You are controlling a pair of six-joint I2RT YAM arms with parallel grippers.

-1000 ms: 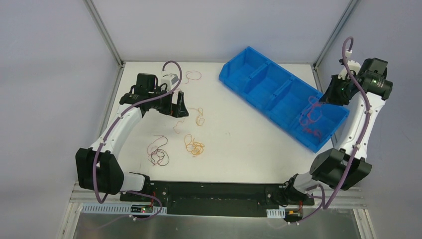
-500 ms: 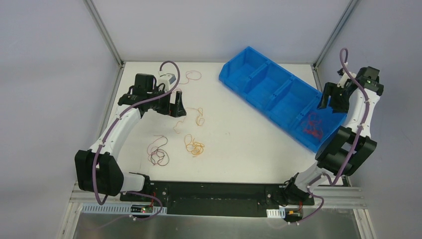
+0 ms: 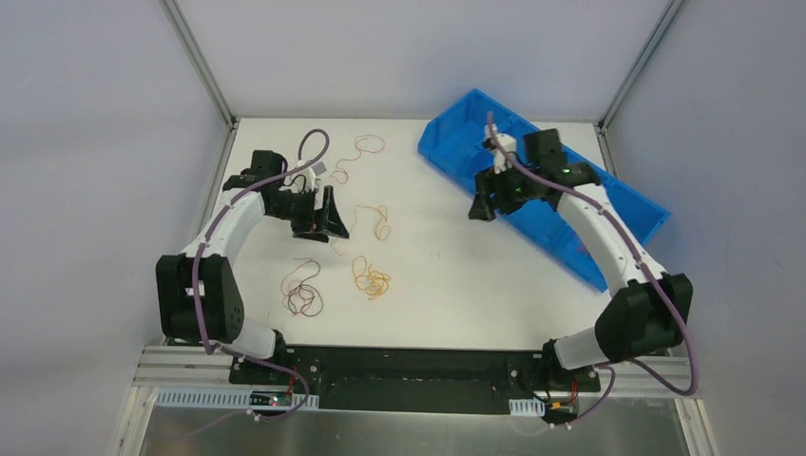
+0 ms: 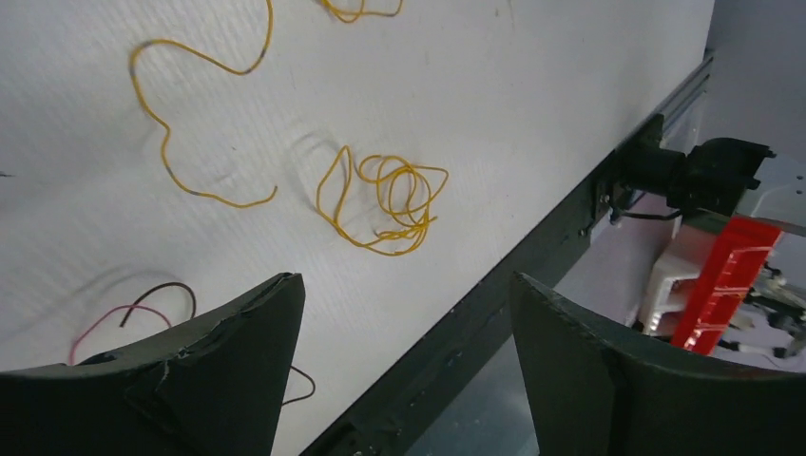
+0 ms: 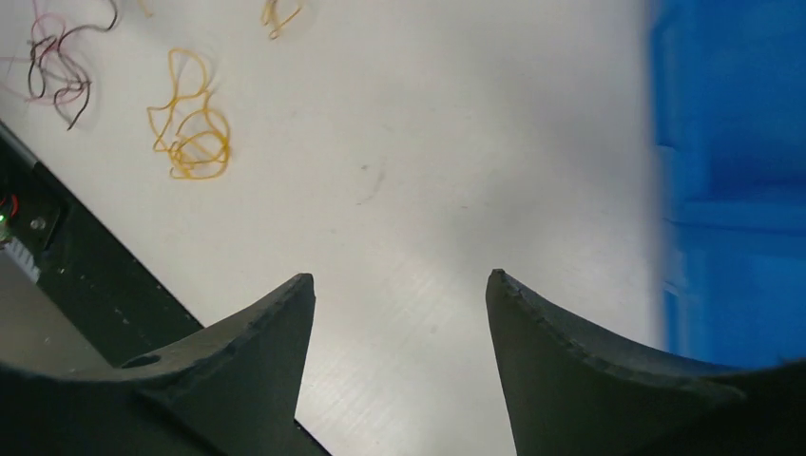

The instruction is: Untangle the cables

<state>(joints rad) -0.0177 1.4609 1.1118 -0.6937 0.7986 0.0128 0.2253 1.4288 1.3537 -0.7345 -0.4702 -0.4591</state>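
The cables lie loose on the white table. An orange-yellow coil [image 3: 371, 278] [image 4: 385, 199] [image 5: 190, 123] sits near the front. A dark brown and pink tangle [image 3: 304, 290] [image 5: 57, 62] lies left of it. A yellow strand [image 3: 382, 223] [image 4: 190, 123] lies further back, and a thin orange loop [image 3: 371, 144] at the far edge. My left gripper [image 3: 328, 223] [image 4: 404, 280] hangs open and empty behind the tangle, left of the yellow strand. The right gripper [image 3: 480, 204] [image 5: 399, 275] is open and empty over bare table beside the bin.
A long blue divided bin [image 3: 456, 138] [image 5: 732, 142] lies diagonally at the back right, with my right arm stretched over it. Black rail [image 3: 409, 366] runs along the table's front edge. Metal frame posts [image 3: 200, 62] stand at the back corners.
The right gripper opened over the red cables in the bin, then swung left out of it to the table. My left gripper moved a little toward the front and narrowed slightly.
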